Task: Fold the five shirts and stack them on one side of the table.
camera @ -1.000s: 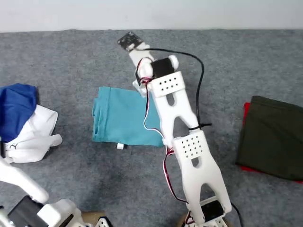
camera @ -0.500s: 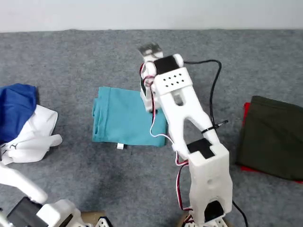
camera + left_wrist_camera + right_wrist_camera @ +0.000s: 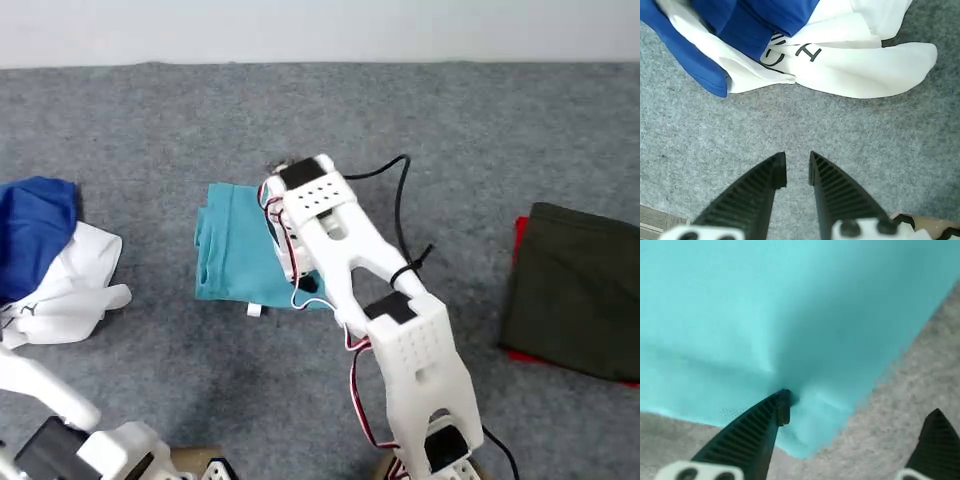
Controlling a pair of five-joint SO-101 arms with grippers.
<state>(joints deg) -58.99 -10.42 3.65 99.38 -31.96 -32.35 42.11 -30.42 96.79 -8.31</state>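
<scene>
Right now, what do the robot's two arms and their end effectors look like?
The left arm and right arm are white plastic. The right has forked links with grids of small holes, black motor blocks, red-and-white wires and a looping black cable. The left end effector and right end effector have black, pointed fingers, ribbed inside, on white bases.

We take the folded shirt (image 3: 235,250) as our mark: a heap of two shirts (image 3: 60,260) lies well left of it, a stack of two shirts (image 3: 575,290) well right, and the right gripper (image 3: 860,412) straddles its edge.
</scene>
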